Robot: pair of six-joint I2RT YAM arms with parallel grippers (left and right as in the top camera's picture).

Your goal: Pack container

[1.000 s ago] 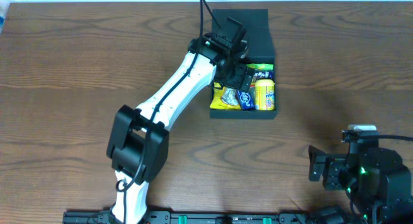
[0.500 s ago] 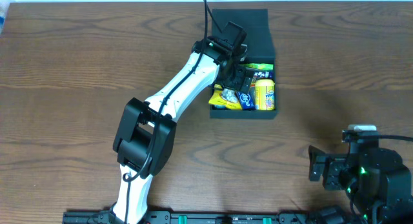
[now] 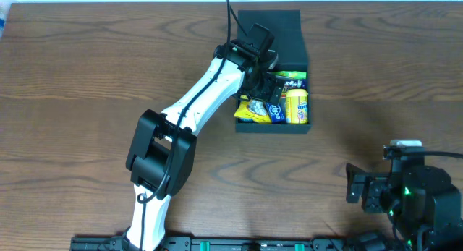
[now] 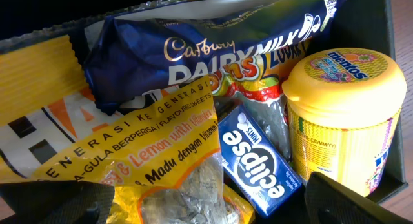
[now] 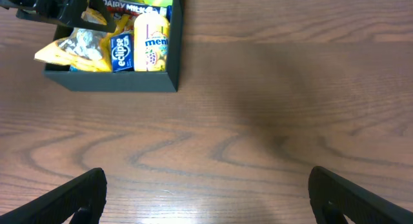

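The dark container point(image 3: 273, 126) stands open at the table's far middle, its flap lid point(image 3: 282, 30) folded back. Inside lie a blue Cadbury bag point(image 4: 213, 50), a yellow sweets packet point(image 4: 129, 153), a blue Eclipse mints box point(image 4: 258, 162) and a yellow Mentos tub point(image 4: 345, 108). My left gripper point(image 3: 262, 83) hovers just above these packets, open, holding nothing; its fingertips point(image 4: 361, 201) frame the sweets packet and mints box. My right gripper point(image 5: 210, 198) stands open over bare wood near the front right, far from the container point(image 5: 110, 79).
The white left arm point(image 3: 195, 106) stretches diagonally from the front edge to the container. The right arm's base point(image 3: 409, 197) sits at the front right corner. Brown wooden tabletop point(image 3: 87, 77) surrounds the container.
The left arm's elbow has shifted slightly up and right. Its gripper stays over the container's contents, still open. The right arm has not moved.
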